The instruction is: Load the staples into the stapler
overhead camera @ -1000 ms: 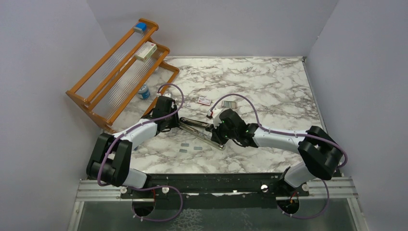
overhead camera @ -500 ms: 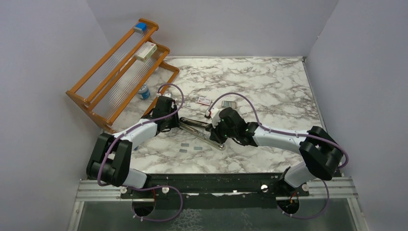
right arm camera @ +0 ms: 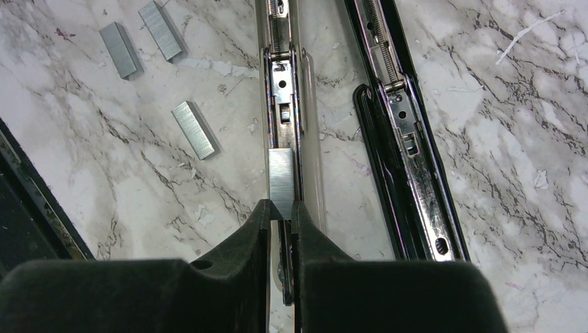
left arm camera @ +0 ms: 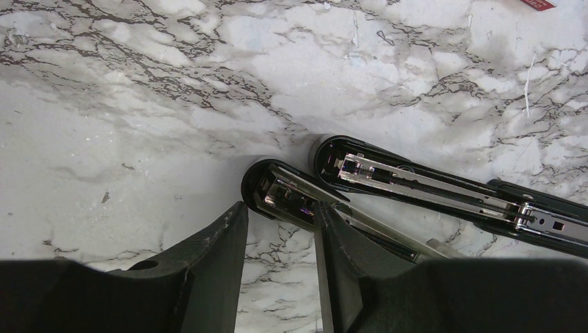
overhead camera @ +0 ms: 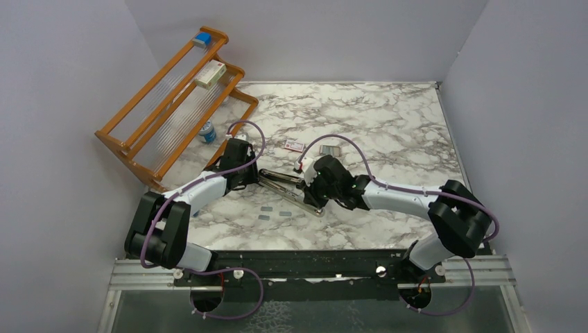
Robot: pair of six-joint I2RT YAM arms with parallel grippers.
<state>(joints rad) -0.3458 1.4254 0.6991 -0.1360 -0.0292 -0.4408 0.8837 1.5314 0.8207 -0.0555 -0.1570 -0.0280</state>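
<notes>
Since the earlier frame the right gripper (right arm camera: 281,208) has stayed in place at the open stapler (overhead camera: 291,191). It pinches a staples strip (right arm camera: 281,182) over the silver rail. The stapler is unmoved, mid-table (overhead camera: 388,125) between both arms. The left gripper (left arm camera: 277,211) stands part-spread at the stapler's end; contact cannot be told.

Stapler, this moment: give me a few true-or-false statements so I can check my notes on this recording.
1. The stapler lies opened on the table. True.
2. The right gripper pinches a staple strip over the silver rail. True.
3. The marble beside that rail is bare. False: three loose strips lie beside it in the right wrist view.
4. The left gripper hangs clear of the stapler. False: its fingers stand part-spread at one end.
</notes>
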